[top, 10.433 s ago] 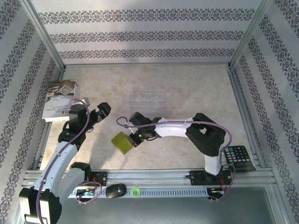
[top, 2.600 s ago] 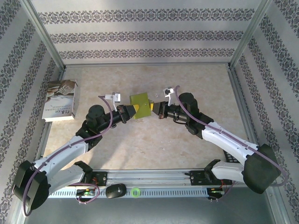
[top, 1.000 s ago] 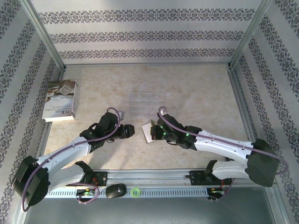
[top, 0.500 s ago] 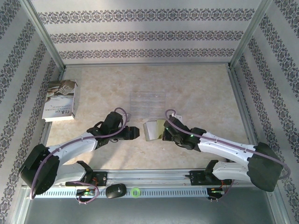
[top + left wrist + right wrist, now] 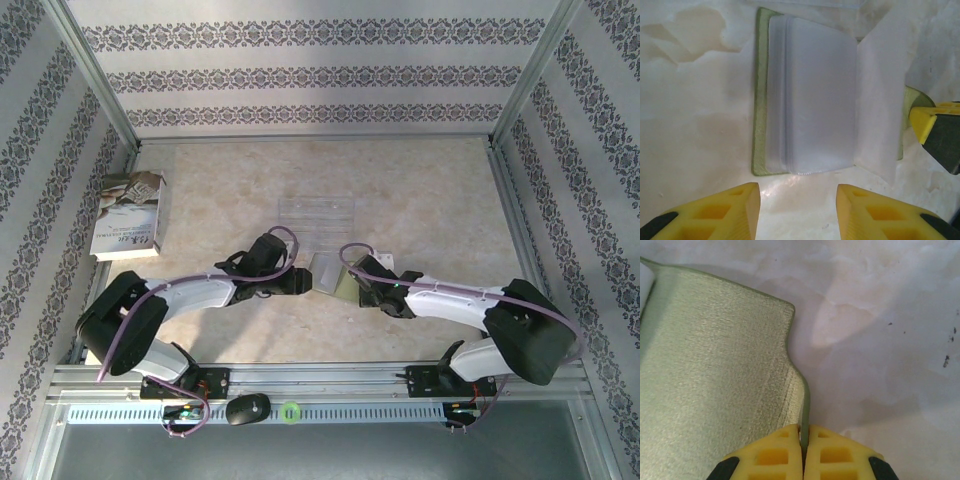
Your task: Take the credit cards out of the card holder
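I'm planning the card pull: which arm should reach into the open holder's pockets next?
Left. The left gripper is open and empty, and faces the pocket edges of the card holder. The right gripper is shut on the holder's green cover, holding it open, so it probably isn't free.

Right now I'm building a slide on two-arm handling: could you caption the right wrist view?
Right claw shut on the edge of the yellow-green card holder, pale marbled table behind.
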`<action>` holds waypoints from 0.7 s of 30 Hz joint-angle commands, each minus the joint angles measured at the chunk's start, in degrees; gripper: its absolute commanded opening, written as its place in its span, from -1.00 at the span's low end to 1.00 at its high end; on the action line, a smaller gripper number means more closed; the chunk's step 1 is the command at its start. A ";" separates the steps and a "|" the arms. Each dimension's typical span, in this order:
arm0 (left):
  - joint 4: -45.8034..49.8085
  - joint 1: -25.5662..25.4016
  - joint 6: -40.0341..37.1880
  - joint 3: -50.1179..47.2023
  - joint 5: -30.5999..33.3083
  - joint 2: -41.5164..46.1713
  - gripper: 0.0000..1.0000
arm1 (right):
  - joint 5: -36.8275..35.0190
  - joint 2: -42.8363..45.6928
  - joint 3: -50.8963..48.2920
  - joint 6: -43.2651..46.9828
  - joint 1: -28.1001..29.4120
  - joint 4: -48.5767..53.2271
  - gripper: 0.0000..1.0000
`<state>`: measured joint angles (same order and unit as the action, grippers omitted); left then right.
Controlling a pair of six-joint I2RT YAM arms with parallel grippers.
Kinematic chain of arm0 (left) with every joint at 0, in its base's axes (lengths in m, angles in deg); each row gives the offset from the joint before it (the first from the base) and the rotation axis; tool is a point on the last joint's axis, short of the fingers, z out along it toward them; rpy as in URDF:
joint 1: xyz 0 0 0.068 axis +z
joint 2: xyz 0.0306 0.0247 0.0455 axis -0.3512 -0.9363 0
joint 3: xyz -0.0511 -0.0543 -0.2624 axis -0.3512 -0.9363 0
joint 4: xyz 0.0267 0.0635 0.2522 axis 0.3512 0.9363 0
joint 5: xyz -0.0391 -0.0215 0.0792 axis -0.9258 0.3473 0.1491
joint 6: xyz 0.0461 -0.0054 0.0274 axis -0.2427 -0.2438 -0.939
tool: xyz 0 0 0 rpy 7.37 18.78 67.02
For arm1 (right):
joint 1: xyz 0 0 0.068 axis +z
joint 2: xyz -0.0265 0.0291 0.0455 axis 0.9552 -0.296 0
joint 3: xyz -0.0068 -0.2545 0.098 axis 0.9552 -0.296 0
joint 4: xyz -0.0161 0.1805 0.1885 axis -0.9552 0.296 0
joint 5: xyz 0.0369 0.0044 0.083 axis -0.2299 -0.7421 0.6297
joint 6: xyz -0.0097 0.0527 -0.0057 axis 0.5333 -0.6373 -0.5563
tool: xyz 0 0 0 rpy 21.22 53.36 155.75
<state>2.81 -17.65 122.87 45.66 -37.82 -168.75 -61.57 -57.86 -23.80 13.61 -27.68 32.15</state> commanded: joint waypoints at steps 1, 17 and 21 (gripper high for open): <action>-0.57 -1.07 -0.63 2.84 2.14 -1.80 -0.11 | -0.59 -2.25 -0.26 3.11 -1.10 -2.43 -0.88; -1.41 -1.60 -3.66 8.44 2.35 -7.11 -0.35 | 5.59 1.71 -2.70 8.19 -5.80 -10.16 -0.10; -1.53 -1.60 -4.60 9.33 1.00 -7.19 -0.28 | 5.28 8.29 -2.65 8.74 -5.95 -6.90 0.03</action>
<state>2.50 -18.48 120.27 52.81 -35.83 -175.96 -55.69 -53.62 -26.14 21.30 -33.15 25.37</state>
